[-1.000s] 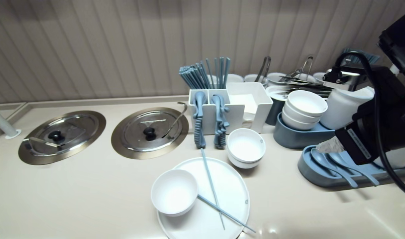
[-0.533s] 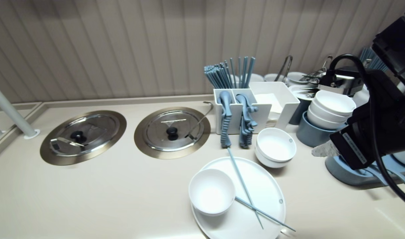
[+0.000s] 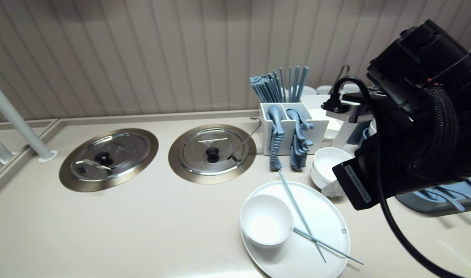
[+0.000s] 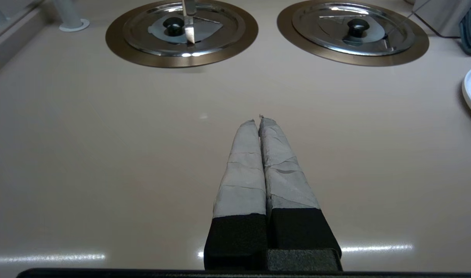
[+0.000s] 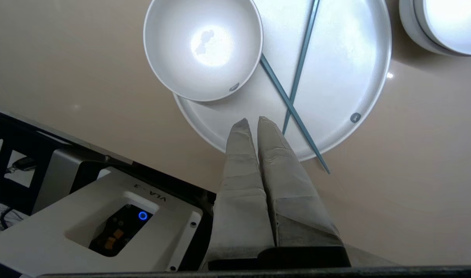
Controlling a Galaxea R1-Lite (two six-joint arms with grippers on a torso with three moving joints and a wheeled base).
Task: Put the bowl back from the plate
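Right gripper: the right gripper (image 5: 253, 121) is pressing its two taped fingers together with nothing between them, and it is hanging over the near rim of the white plate (image 5: 355, 58).
Right gripper, head view: its grey tip (image 3: 331, 189) is showing between the plate (image 3: 328, 216) and the stacked white bowls (image 3: 330, 164), with the black arm rising behind it on the right.
Chopsticks: a pair of blue chopsticks (image 5: 293, 88) is lying crossed on the plate just beside the fingertips, and one end is reaching out past the rim onto the counter (image 3: 143, 224).
Bowl: a white bowl (image 5: 202, 46) is sitting upright on the left part of the plate, overhanging the rim a little and touching one chopstick.
Stacked bowls: they are standing on the counter just beyond the plate, close to it.
Caddy: a white cutlery caddy (image 3: 293, 127) is standing against the wall, holding blue utensils in front and upright blue chopsticks (image 3: 278, 85) behind.
Pot lids: two round steel lids (image 3: 212, 152) (image 3: 108, 158) are lying flush in the counter to the left, and a ladle (image 3: 245, 141) is resting on the nearer one.
Spoon tray: a blue tray with spoons (image 3: 440, 197) is peeking out from under the right arm.
Left gripper: the left gripper (image 4: 258, 120) is hanging low over bare counter well to the left of the plate, with its fingers closed and empty.
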